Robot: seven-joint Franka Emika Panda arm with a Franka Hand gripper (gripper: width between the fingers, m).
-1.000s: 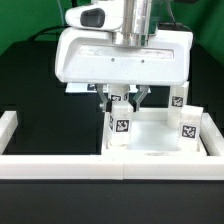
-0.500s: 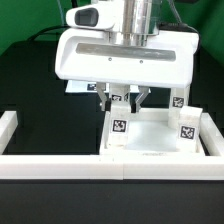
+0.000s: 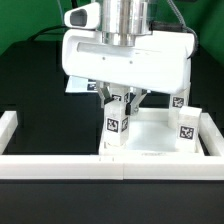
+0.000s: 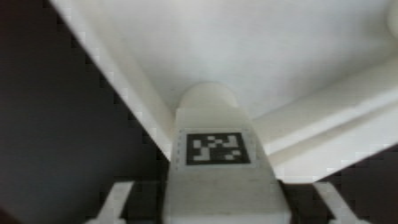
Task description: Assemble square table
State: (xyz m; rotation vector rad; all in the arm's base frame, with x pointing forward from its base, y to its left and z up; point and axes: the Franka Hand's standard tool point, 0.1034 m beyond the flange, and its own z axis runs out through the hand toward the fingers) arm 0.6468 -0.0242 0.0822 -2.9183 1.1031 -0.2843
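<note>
The white square table top (image 3: 152, 137) lies rim-up by the front rail. A short white leg (image 3: 115, 127) with a black-white tag stands upright at its front corner on the exterior view's left. My gripper (image 3: 121, 102) comes straight down on it, its fingers on either side of the leg's upper part, shut on it. In the wrist view the leg (image 4: 217, 140) fills the space between the fingers (image 4: 130, 200), with the top's rim (image 4: 125, 70) behind it. Two more legs stand at the right: one in front (image 3: 187, 122), one behind (image 3: 178, 101).
Long white border rails run along the front (image 3: 60, 165), the left (image 3: 8, 127) and the right (image 3: 214, 130). The marker board (image 3: 78, 88) lies behind the hand on the left. The big white hand hides the top of the back leg.
The hand has turned about its vertical axis. The held leg has turned with it at the same corner.
</note>
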